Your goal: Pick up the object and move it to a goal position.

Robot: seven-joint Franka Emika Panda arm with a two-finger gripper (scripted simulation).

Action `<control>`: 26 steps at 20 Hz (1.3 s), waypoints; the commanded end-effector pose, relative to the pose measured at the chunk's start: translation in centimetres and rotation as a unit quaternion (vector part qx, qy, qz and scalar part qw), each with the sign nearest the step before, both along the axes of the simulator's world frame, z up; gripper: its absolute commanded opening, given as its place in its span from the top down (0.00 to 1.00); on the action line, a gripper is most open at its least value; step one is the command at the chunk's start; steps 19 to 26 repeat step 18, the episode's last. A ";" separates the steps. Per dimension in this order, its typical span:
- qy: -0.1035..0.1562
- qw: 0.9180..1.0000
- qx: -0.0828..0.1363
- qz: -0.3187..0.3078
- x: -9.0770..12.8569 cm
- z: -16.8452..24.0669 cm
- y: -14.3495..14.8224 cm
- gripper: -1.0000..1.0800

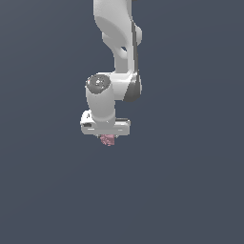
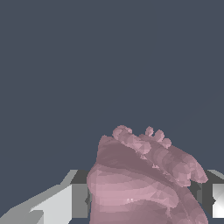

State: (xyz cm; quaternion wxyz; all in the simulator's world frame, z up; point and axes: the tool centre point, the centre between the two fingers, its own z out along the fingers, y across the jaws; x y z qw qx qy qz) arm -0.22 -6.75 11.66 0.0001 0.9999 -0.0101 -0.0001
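The object is a tiny dusty-pink lumpy item. In the exterior view it sticks out just below the white gripper, whose fingers are hidden behind the hand's body. In the wrist view the object fills the near part of the picture, sitting between the two fingers, one on each side of it. The gripper is shut on it. The white arm hangs down from above, and the object is held off any surface.
A plain dark blue-grey background surrounds the arm in both views. No other objects, edges or goal marker show.
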 end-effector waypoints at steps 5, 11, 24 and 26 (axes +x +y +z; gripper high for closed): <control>0.000 1.000 0.000 0.000 0.7 6.1 1.2 1.00; 0.000 1.000 0.000 0.000 1.2 9.6 1.8 1.00; 0.000 1.000 0.000 0.000 1.5 11.0 2.1 1.00; 0.000 1.000 0.000 0.000 1.5 11.0 2.1 1.00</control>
